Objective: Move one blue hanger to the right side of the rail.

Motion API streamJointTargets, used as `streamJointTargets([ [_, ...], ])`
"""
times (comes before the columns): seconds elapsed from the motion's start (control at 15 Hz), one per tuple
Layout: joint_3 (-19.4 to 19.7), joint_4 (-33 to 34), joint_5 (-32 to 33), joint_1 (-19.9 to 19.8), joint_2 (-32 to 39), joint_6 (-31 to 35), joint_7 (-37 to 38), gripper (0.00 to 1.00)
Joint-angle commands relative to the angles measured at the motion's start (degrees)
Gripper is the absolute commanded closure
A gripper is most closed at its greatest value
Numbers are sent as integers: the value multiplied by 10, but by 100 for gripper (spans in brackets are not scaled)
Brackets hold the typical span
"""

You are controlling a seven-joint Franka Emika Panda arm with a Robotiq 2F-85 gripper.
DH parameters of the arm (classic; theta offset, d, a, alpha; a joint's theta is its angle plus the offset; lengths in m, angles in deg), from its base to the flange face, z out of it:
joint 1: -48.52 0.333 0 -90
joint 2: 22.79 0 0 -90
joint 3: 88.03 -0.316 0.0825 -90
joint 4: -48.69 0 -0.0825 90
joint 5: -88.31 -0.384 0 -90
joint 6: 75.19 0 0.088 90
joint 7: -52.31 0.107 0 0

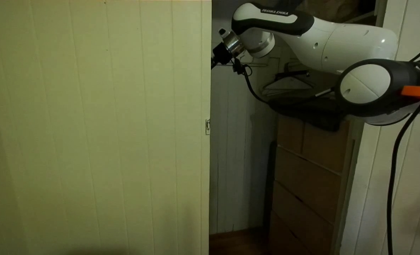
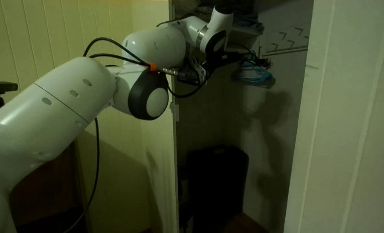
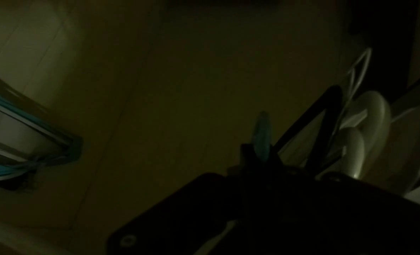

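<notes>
In the wrist view a thin light-blue piece, a blue hanger [image 3: 262, 132] seen almost end-on, stands pinched between the dark fingertips of my gripper [image 3: 261, 150]. The rest of that hanger is hidden. More blue hangers [image 3: 70, 147] hang apart from it at the left there, and they show as a blue bunch [image 2: 256, 76] in an exterior view. A short pale stretch of the rail [image 1: 260, 65] shows behind the wrist. The door panel covers the fingertips in the other exterior view; in the view with the blue bunch they are too dark to make out.
White hangers [image 3: 353, 152] and a black hanger [image 3: 323, 127] hang close at the right of the fingers in the wrist view. A pale door panel [image 1: 125, 124] borders the closet opening. Drawers [image 1: 309, 170] and a black suitcase [image 2: 217, 181] stand lower down. The closet is very dim.
</notes>
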Motion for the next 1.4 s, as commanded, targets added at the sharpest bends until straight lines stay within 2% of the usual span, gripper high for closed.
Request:
streamJointTargets([
  [0.0,10,0,24,6,-6,-26,-1,98],
  [0.27,17,0,35,11,-7,-23,8,98],
  [0.33,16,0,34,11,-7,-22,10,68],
  [0.4,15,0,33,10,-8,-21,7,67],
  [0.73,-7,0,17,0,-15,-19,-38,34],
  [1.0,27,-7,57,-1,-46,-113,-52,6],
  [1.13,45,-9,78,-4,-64,-164,-54,0],
  [1.33,75,-9,113,-7,-94,-234,-64,0],
])
